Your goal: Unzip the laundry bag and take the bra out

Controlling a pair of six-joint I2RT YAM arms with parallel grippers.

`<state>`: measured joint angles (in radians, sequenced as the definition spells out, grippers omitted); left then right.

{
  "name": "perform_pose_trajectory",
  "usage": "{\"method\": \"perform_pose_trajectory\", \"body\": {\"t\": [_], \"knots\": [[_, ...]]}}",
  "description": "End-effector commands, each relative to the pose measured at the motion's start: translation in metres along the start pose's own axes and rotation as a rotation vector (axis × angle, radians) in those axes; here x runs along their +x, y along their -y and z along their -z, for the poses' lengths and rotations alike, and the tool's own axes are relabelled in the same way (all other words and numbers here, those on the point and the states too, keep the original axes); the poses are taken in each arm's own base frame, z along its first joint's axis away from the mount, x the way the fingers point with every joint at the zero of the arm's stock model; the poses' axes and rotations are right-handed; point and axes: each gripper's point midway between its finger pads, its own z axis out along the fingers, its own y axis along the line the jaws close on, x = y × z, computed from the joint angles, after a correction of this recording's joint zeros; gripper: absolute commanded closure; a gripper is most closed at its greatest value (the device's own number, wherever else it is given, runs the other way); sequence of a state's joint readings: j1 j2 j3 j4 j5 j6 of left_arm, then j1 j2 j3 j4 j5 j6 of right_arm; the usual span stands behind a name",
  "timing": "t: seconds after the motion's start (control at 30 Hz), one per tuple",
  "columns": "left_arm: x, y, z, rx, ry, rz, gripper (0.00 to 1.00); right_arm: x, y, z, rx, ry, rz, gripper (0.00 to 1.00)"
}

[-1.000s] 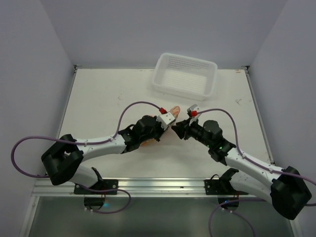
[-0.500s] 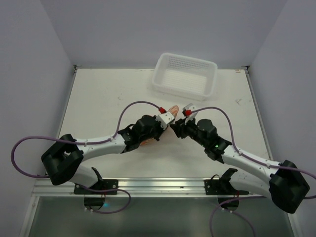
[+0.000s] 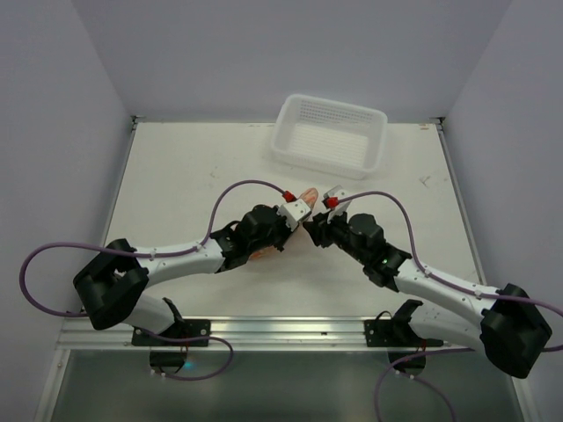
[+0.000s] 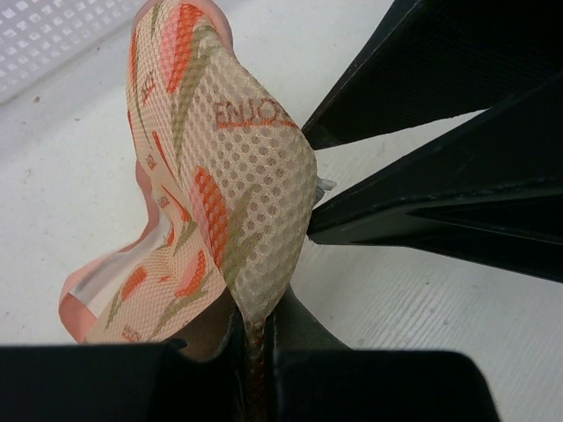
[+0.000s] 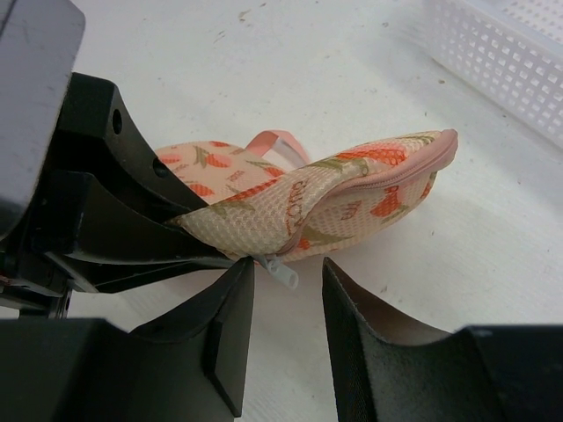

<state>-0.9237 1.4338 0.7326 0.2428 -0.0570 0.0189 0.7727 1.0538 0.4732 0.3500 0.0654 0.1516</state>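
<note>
The laundry bag [image 3: 305,195] is a peach pouch with red-orange prints, lifted off the table at mid-table. My left gripper [image 3: 296,218] is shut on a fold of its mesh fabric [image 4: 237,193], pinched between the fingertips [image 4: 255,352]. The pouch's pink zipper edge [image 5: 387,169] looks closed. My right gripper [image 5: 287,268] is open right at the pouch's near end, and the pale zipper pull [image 5: 283,271] hangs between its two fingers, close to the left one. In the top view the right gripper [image 3: 315,227] meets the left one at the pouch. The bra is hidden.
A white plastic lattice basket [image 3: 327,134] stands at the back of the table, just beyond the pouch; it also shows in the right wrist view [image 5: 510,53] and the left wrist view [image 4: 53,35]. Walls enclose the table on three sides.
My right gripper has barely moved and is still at the pouch's zipper end. My left gripper has kept its hold and stayed in place.
</note>
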Motion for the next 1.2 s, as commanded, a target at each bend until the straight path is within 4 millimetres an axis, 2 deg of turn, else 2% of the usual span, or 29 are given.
{"method": "perform_pose_trajectory", "body": {"t": [0.0, 0.17, 0.33, 0.53, 0.63, 0.87, 1.17], "knots": [[-0.018, -0.003, 0.005, -0.007, 0.05, 0.014, 1.0, -0.014, 0.004, -0.001, 0.04, 0.028, 0.026, 0.61], [-0.018, -0.004, 0.005, -0.005, 0.047, 0.016, 1.0, -0.014, 0.003, -0.001, 0.04, 0.031, 0.032, 0.59], [-0.021, -0.009, 0.009, -0.023, 0.053, 0.019, 1.0, -0.018, -0.001, 0.009, 0.017, 0.076, 0.036, 0.53], [-0.018, -0.01, 0.007, -0.027, 0.042, 0.052, 1.0, -0.019, -0.012, 0.011, -0.047, 0.094, 0.049, 0.63], [-0.018, -0.012, 0.007, -0.028, 0.039, 0.058, 1.0, -0.016, -0.012, 0.009, -0.045, 0.082, 0.055, 0.64], [-0.022, -0.009, 0.012, -0.013, 0.051, 0.059, 1.0, -0.01, -0.009, 0.002, -0.02, 0.058, 0.075, 0.59], [-0.023, -0.003, 0.012, 0.022, 0.057, 0.055, 1.0, -0.013, 0.0, -0.003, 0.035, 0.068, 0.082, 0.58]]}}
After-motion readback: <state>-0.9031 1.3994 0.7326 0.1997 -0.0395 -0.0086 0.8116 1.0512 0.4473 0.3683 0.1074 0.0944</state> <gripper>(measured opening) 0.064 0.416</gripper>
